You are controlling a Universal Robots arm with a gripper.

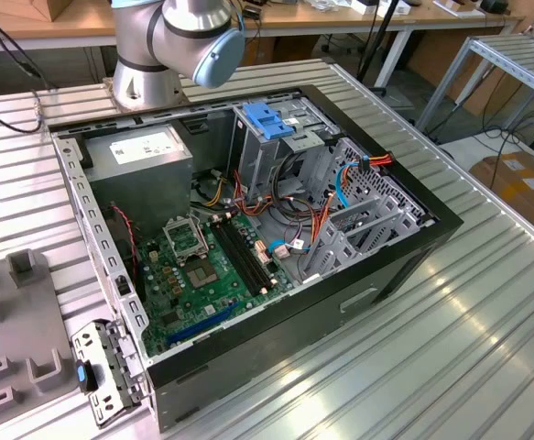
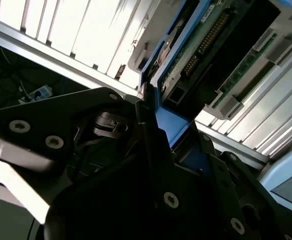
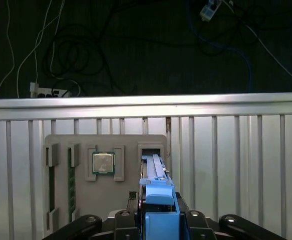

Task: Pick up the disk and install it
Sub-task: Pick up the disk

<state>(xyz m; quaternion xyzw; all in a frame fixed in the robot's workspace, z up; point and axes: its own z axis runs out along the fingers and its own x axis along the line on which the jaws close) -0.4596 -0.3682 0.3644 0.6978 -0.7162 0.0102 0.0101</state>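
Note:
The disk (image 3: 153,167) stands on edge, its blue carrier (image 3: 159,202) toward me and its far end at a slot of the grey parts holder (image 3: 128,142). My gripper (image 3: 159,220) is shut on that carrier, one black finger on each side. In the second wrist view the disk's green circuit board (image 2: 196,45) shows, with the blue carrier (image 2: 168,125) clamped in the gripper (image 2: 172,137). Whether the disk is clear of the slot I cannot tell. The open computer case (image 1: 390,261) lies on the table in the exterior view, with its tall grey drive cage (image 1: 276,151) and light-blue latch (image 1: 267,119).
The holder also carries a processor chip (image 3: 103,162) and memory sticks (image 3: 71,185). In the exterior view the holder (image 1: 19,339) lies at the left of the case, and the arm's joint (image 1: 179,37) stands behind it. A grey power supply (image 1: 143,156) and cables fill the case. The table's rail (image 3: 146,102) edges a dark floor with cords.

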